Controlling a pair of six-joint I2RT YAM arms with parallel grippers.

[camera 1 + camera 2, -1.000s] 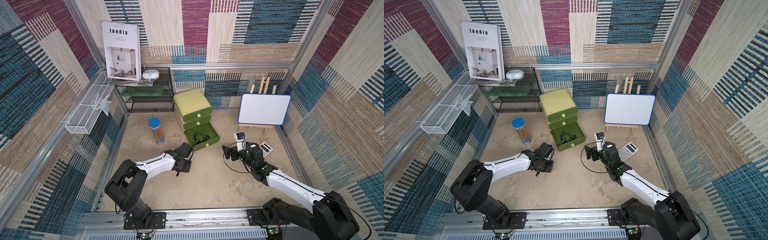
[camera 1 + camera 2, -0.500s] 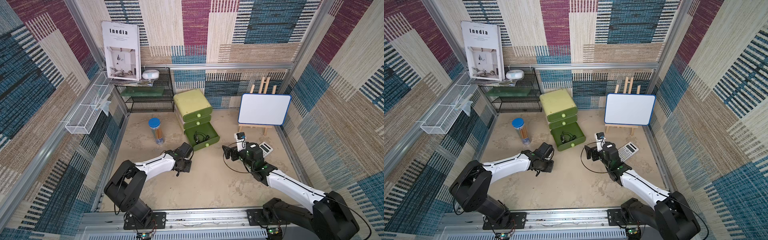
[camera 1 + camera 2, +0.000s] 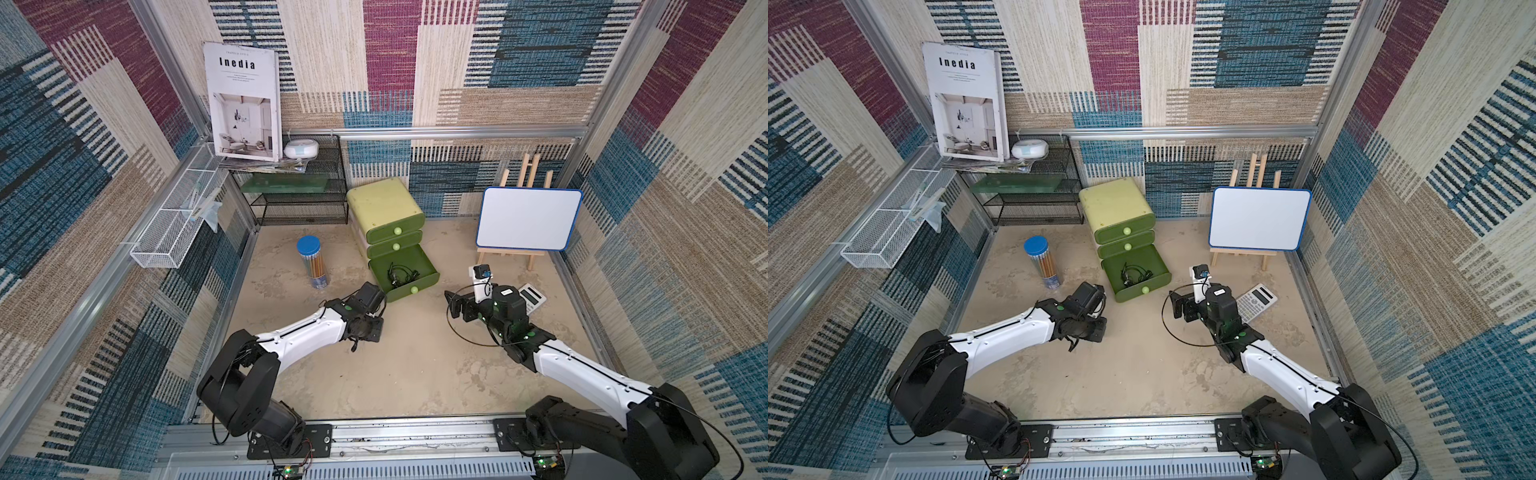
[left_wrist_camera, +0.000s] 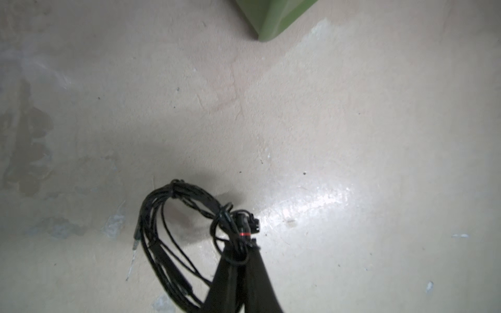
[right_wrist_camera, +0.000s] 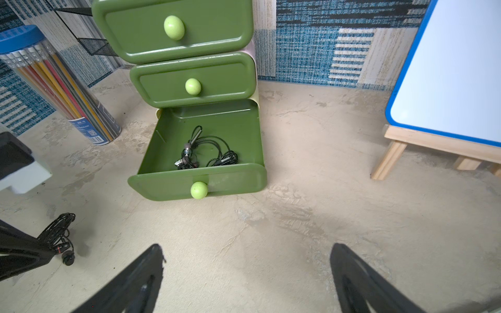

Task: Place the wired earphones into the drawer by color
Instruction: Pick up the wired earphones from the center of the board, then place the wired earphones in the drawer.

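My left gripper (image 4: 240,250) is shut on a bundle of black wired earphones (image 4: 173,225). The coil hangs from the fingertips just above the floor, a short way in front of the drawer. In both top views the left gripper (image 3: 368,330) (image 3: 1090,330) points down, with a bit of cable dangling under it. The green cabinet's bottom drawer (image 3: 424,266) (image 5: 162,184) stands pulled out, and another bundle of black earphones (image 5: 206,154) (image 3: 401,274) lies in it. My right gripper (image 5: 248,248) (image 3: 455,305) is open and empty, low over the floor and facing the drawer.
The two upper drawers (image 5: 193,81) are closed. A clear pencil tube with a blue lid (image 3: 312,266) stands left of the cabinet. A whiteboard on a wooden easel (image 3: 528,218) and a calculator (image 3: 532,297) are to the right. A black wire shelf (image 3: 299,195) lines the back.
My left gripper's jaws have finished closing on the black earphones, and its arm has barely shifted. The right arm has not moved.
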